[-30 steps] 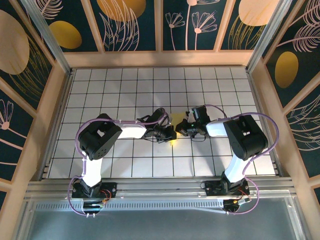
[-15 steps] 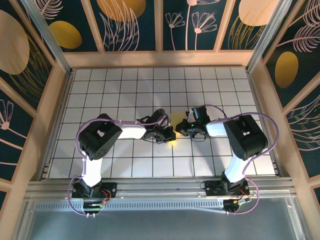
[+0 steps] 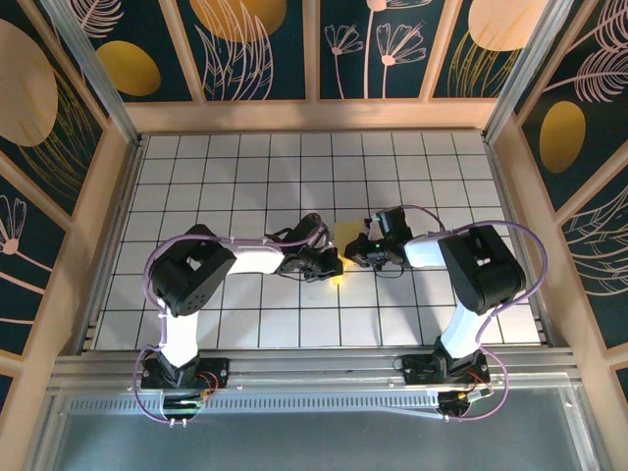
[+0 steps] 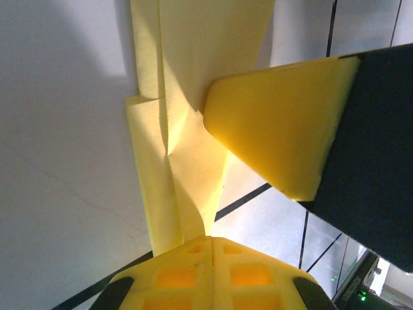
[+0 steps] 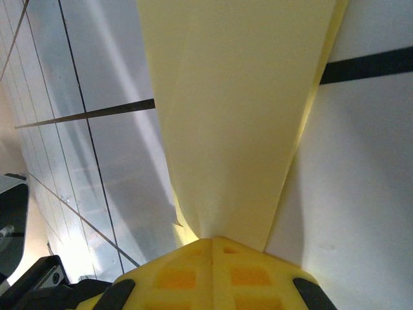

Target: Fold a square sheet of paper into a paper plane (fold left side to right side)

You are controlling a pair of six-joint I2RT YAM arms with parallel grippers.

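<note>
The square sheet of paper [image 3: 345, 234] is yellow and folded into narrow creased layers, mostly hidden between the two grippers at the table's middle. My left gripper [image 3: 332, 263] comes in from the left and my right gripper [image 3: 357, 249] from the right, almost touching. In the left wrist view the layered paper [image 4: 187, 97] runs down into my left gripper [image 4: 211, 239], which is shut on it. One yellow finger [image 4: 277, 129] of the right gripper presses on the paper's right side. In the right wrist view the paper [image 5: 239, 110] narrows into my right gripper [image 5: 211, 240], shut on it.
The white gridded table [image 3: 245, 177] is walled by wooden frames [image 3: 314, 116] on three sides, with dark flowered panels above. The arm bases [image 3: 182, 373] stand on the metal rail at the near edge.
The left arm's elbow has drifted slightly left and toward the near edge. Both grippers stay shut on the paper at the same spot.
</note>
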